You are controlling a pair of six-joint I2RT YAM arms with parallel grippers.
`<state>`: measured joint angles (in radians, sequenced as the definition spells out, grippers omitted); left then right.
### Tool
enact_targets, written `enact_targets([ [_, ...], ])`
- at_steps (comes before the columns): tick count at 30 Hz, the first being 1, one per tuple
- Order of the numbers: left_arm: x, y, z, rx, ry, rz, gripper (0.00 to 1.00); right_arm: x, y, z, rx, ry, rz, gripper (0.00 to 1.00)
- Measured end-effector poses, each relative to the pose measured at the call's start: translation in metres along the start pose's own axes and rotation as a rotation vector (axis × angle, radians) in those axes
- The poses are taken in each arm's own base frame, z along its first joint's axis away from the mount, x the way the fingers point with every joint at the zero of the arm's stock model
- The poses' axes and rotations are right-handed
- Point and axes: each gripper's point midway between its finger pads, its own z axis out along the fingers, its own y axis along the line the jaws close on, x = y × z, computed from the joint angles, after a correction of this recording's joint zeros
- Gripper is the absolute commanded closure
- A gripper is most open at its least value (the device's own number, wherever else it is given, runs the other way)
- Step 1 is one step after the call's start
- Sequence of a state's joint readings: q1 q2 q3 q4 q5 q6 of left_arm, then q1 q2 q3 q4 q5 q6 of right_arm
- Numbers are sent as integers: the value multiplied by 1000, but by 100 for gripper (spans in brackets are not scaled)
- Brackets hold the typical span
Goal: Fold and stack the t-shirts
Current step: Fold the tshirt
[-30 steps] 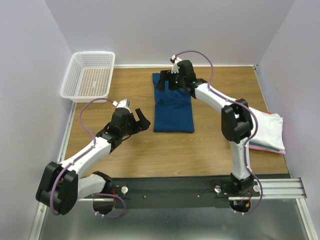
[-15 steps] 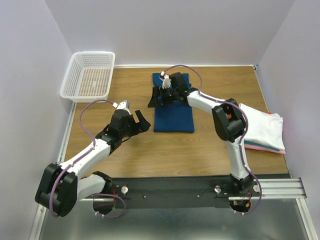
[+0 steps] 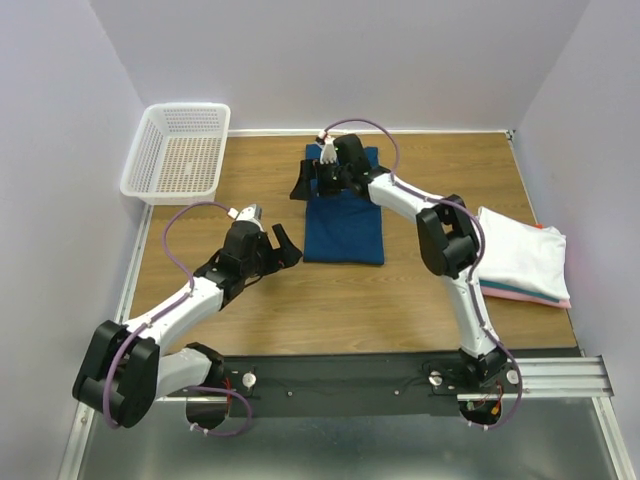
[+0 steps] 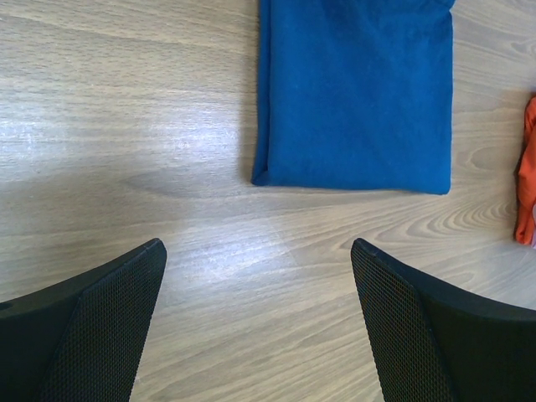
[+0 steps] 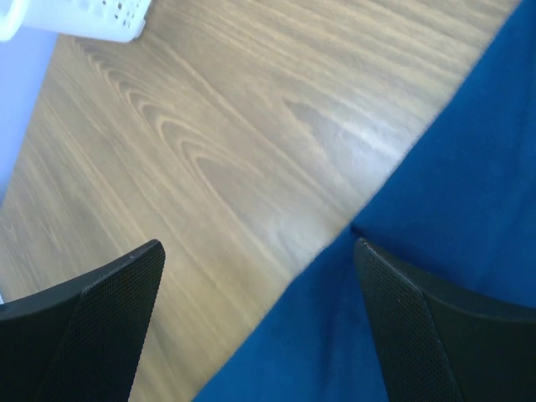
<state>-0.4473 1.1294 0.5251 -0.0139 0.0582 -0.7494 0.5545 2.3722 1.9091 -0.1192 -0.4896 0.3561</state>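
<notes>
The dark blue tee (image 3: 345, 225) lies folded into a long rectangle at the middle back of the table, its print hidden. My right gripper (image 3: 303, 187) is open, low over the tee's far left edge. In the right wrist view one finger (image 5: 431, 335) is over blue cloth (image 5: 452, 209) and the other over bare wood. My left gripper (image 3: 283, 246) is open and empty, on the near left of the tee. Its wrist view shows the tee's near end (image 4: 356, 92) ahead. A folded stack with a white tee (image 3: 522, 258) on a pink one (image 3: 540, 298) lies at the right edge.
A white mesh basket (image 3: 178, 150) stands at the back left corner, and its corner shows in the right wrist view (image 5: 84, 17). A bit of orange-red cloth (image 4: 527, 180) shows at the right edge of the left wrist view. Walls close in on three sides.
My right gripper has swung left, from the tee's far end to its far left edge. The left arm has hardly moved. The tee lies much as before.
</notes>
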Motion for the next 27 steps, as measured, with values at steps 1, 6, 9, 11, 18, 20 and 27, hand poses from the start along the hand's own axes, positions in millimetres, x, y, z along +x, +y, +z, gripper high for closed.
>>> enact_targets([
  [1,1,0,2,-1,3,0,2,-2,2,-7,12,-5,-1,0],
  [6,5,4,13,-16,30,0,2,-14,16,-72,140,-74,-5,0],
  [9,6,1,22,-7,48,5,11,-21,24,-132,263,-178,2,0],
  [11,6,-1,29,1,60,14,18,-19,23,-168,335,-247,23,0],
  [18,14,-2,55,16,124,39,47,51,-29,-237,599,-291,173,0],
  [20,19,1,60,10,141,41,52,68,-39,-243,646,-275,199,0],
  [27,27,3,74,16,180,45,55,80,-41,-258,682,-294,221,0],
])
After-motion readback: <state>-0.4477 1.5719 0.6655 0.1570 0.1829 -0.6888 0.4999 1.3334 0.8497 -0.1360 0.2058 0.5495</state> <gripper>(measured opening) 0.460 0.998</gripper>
